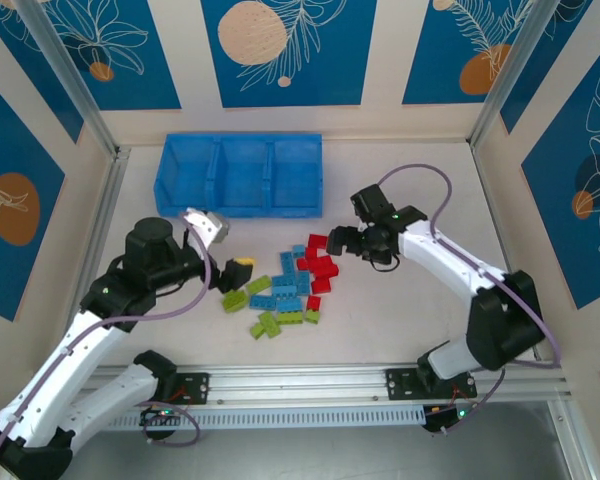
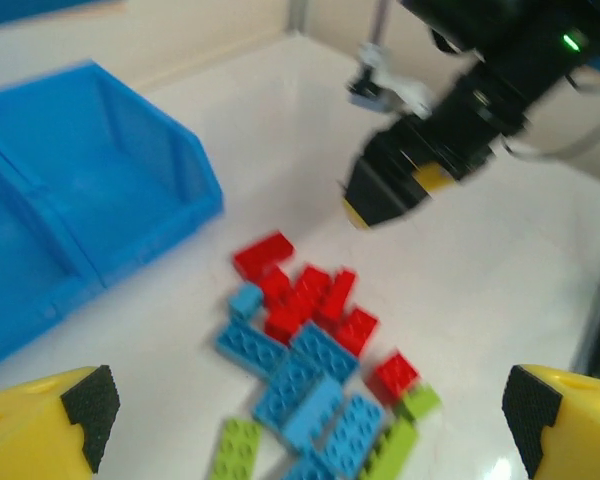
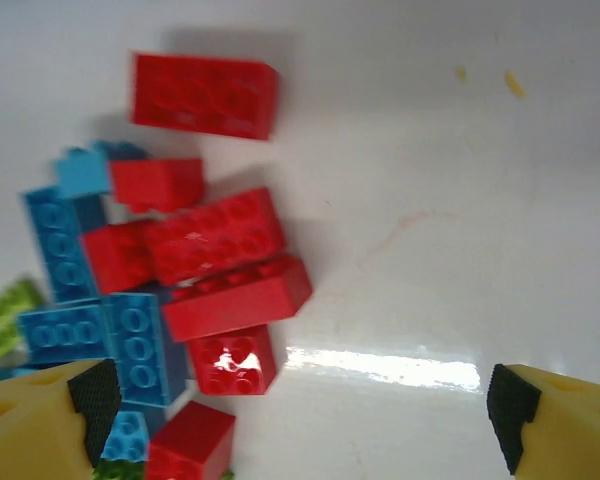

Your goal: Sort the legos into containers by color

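Small red, light blue and lime green studded plastic bricks (image 1: 285, 288) are piled on the white bench (image 1: 400, 320) at centre frame, below the long bright blue 3-compartment plastic bin (image 1: 240, 175). The left arm's jaws are spread wide left of the pile. The right arm's jaws are spread beside the red bricks, with nothing pinched.

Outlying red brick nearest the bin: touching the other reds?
Apart. Right wrist view shows bare table between the outlying red brick and the nearest red brick.
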{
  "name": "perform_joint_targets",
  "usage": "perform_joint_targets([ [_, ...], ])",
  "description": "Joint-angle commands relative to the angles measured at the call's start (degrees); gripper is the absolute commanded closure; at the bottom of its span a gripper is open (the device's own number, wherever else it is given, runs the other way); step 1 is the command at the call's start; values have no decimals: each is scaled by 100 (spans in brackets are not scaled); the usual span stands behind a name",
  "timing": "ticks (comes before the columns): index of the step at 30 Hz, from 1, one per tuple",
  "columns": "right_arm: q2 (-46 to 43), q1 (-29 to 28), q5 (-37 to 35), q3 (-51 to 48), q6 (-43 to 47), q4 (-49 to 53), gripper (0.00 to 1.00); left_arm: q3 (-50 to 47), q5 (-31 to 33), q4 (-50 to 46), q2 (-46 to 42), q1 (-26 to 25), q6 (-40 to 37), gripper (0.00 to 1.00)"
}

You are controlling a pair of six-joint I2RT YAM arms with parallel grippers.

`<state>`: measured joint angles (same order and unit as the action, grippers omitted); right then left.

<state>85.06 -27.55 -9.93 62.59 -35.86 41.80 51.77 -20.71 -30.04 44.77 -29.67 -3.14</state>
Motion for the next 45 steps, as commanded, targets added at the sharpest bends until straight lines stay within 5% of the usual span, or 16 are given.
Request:
perform_joint_targets([
  [1, 362, -96, 110, 348, -159, 71, 3, -185, -549, -1140, 17, -40, -966, 0],
  [7, 1482, -195, 120, 1142, -663, -213, 0, -610, -765, -763, -3, -34, -1241, 0],
  [18, 3448, -587, -683, 2931, -1177, 449, 0, -927, -226, -678, -397, -37, -1216, 0],
  [20, 3631, -638, -864, 3072, -1157, 582, 7, -940, -182, -679, -400, -36, -1212, 0],
  [27, 3488, -669, -1003, 2667, -1168, 348, 42, -938, 0, -687, -412, -37, -1178, 0],
  [37, 1291, -1199, -1640, 2081, -586, -949, 49, -945, 555, -626, -493, -34, -1128, 0],
  [45, 3362, -997, -1945, 4870, 99, -684, 50, -1001, 1162, -572, -591, -28, -1020, 0],
])
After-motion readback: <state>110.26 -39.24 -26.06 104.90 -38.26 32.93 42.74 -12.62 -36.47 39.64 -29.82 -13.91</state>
